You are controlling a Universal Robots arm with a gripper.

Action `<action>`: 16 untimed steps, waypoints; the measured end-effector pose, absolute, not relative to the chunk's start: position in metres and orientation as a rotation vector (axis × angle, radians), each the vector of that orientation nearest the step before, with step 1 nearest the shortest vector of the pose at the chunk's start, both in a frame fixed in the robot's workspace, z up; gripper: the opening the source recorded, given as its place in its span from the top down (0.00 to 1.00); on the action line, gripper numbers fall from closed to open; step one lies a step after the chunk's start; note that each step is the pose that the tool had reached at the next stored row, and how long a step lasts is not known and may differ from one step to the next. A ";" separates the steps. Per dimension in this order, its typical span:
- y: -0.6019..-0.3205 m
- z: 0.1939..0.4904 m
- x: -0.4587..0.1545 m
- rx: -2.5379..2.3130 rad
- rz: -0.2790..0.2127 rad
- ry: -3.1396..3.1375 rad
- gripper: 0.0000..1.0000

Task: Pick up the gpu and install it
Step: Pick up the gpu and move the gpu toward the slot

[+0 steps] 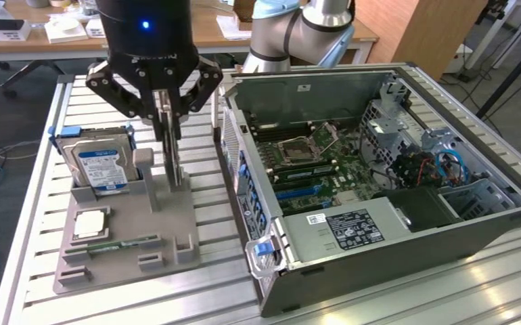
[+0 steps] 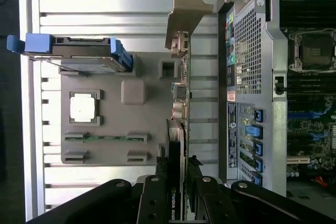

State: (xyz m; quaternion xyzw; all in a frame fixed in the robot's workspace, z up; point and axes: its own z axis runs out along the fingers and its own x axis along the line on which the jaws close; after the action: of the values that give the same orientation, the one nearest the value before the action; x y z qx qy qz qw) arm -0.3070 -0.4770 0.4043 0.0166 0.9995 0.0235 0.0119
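The jaws are clamped on the upper edge of the gpu (image 1: 176, 152), which hangs upright beneath them over the grey holder (image 1: 201, 230), likely kept edge-down to meet a slot in the open computer case (image 1: 441, 250) alongside.

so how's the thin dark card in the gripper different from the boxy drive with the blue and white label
Thickness: the thin flat dark gpu card with its silver bracket is a sliver edge-on; the boxy hard drive with the blue-white label is much thicker.
Hold: the gripper is shut on the gpu card; the hard drive sits untouched in its slot.
Shared: both stand on edge at the grey holder tray.
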 end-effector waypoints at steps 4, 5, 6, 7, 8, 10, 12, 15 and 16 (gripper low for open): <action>-0.477 0.415 -0.307 0.052 0.073 3.116 0.74; -0.477 0.418 -0.307 0.052 0.073 3.116 0.74; -0.477 0.420 -0.307 0.052 0.073 3.116 0.74; -0.477 0.423 -0.307 0.052 0.073 3.116 0.74; -0.477 0.425 -0.307 0.052 0.073 3.116 0.74; -0.477 0.430 -0.307 0.052 0.073 3.116 0.74; -0.477 0.433 -0.307 0.052 0.073 3.116 0.74; -0.477 0.439 -0.307 0.052 0.073 3.116 0.74; -0.477 0.441 -0.307 0.052 0.073 3.116 0.74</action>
State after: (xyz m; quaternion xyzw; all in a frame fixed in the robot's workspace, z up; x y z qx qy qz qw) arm -0.3070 -0.4771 0.4408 0.0166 0.9995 0.0235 0.0119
